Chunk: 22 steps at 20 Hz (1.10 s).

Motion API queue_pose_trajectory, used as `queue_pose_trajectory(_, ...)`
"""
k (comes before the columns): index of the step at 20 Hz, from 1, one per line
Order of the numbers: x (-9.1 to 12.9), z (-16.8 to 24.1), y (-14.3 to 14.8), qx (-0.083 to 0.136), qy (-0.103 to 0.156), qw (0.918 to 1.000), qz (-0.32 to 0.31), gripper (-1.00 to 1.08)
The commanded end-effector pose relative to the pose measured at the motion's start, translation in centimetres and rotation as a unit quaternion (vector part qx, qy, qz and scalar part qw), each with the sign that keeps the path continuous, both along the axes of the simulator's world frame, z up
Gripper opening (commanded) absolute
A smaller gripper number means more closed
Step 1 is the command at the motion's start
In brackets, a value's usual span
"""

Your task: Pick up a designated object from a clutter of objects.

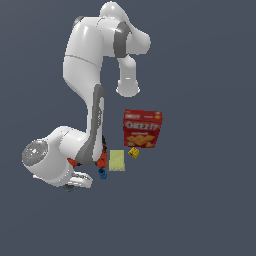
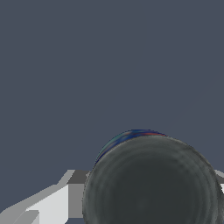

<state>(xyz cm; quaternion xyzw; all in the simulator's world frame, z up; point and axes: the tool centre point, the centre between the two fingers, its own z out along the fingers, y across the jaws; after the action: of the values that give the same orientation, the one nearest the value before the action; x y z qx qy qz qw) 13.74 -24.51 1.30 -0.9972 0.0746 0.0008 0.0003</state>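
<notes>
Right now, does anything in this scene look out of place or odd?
Nothing looks spilled or damaged. The Cheez-It box, pale pad, yellow cube and blue piece lie close together, and the arm hides most of the drill. In the wrist view, the dark round can sits between the fingers.

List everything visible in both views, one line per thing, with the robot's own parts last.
Cheez-It box: one, red, standing upright near the centre of the exterior view.
cube: one, yellow, tiny, just below the box's lower edge.
pad: one, pale yellow-green, to the exterior view's left of the cube.
blue piece: one, tiny, below and left of the pad.
drill: one, orange-red and black, mostly hidden under the arm.
round can: one, dark grey with a bluish rim, filling the lower middle and right of the wrist view close to the camera.
floor: plain dark blue-grey.
arm: one, white, bent over the clutter.
gripper: pale finger beside the can; state unclear.
</notes>
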Motion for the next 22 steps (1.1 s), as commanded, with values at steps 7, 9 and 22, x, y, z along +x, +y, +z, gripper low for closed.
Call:
queue_pose_trajectory(7, 0.1, 0.0, 0.0, 0.0, -0.001, 1.0, 0.0, -1.0)
queue_pose_trajectory(9, 0.0, 0.0, 0.0, 0.0, 0.0, 1.0, 0.0, -1.0)
queue_pose_trajectory(22, -0.4, 4.7, 0.3, 0.0, 0.0, 1.0, 0.0, -1.0)
